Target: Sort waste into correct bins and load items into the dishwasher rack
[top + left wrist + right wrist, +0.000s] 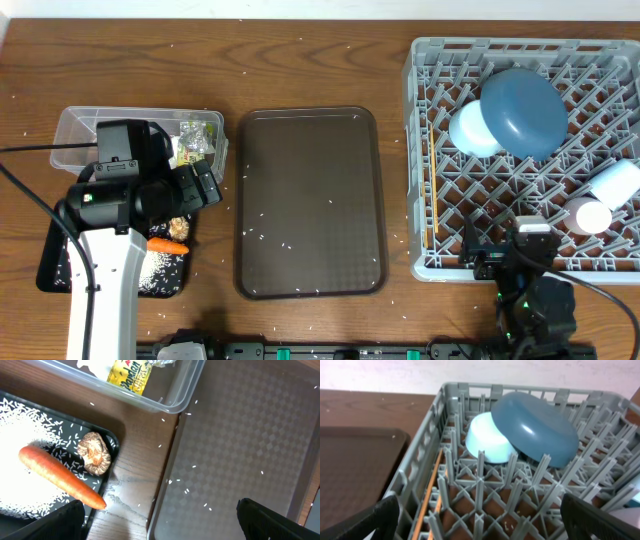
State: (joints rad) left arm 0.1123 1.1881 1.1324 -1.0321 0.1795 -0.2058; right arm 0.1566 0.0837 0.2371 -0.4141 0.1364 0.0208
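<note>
The grey dishwasher rack [425, 150] on the right holds the dark-blue bowl [523, 110], tilted over a pale bluish round vessel [468, 130]. Two small pale cups [615, 183] [588, 214] lie on their sides. The chopsticks [427, 495] lie along its left wall. My right gripper [490, 255] hovers open at the rack's near edge. The clear tub [75, 135] holds the yellow-green wrapper [131, 375] and white paper [92, 365]. The black tray [112, 440] holds the carrot [60, 477], brown lump [95, 453] and rice [20, 450]. My left gripper [160, 525] is open and empty above the tray's right edge.
A large dark brown serving tray [310, 200] lies in the middle of the wooden table, with rice grains [285, 245] scattered on it and on the wood around it. The left arm's body [105, 260] covers part of the black tray.
</note>
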